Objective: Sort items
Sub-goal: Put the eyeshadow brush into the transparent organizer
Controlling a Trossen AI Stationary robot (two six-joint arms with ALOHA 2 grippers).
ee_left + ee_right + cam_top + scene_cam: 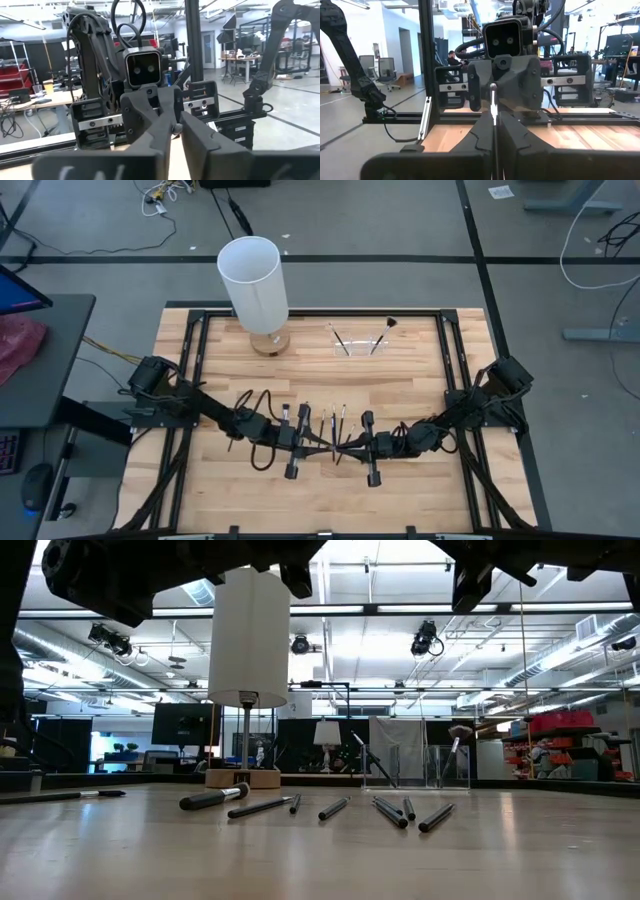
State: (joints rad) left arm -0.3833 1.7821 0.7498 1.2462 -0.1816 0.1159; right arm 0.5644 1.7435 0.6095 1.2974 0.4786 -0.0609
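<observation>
We see both arms meeting nose to nose just toward 6 o'clock of the centre of the pale wooden table [420,490]. The right gripper [348,446] is clamped on a thin dark stick with a silver tip [493,120], which points straight across at the left gripper [322,442]. The left gripper sits at the stick's far end. Whether it has a grip on it, we cannot tell.

We read this as a hand-over, and that is where our worries lie. If the right gripper lets go before the other has a firm hold, the stick would likely drop. It would land on the loose dark brushes and pencils [330,808] lying directly below and knock them about. If both pull while clamped, so slender an item may bend or twist out. The two grippers are nearly touching, so a small misjudged advance could knock them together.

The tall white cylinder [250,280] at 11 o'clock and the small clear holder [358,340] at 1 o'clock stand well apart from all this.
</observation>
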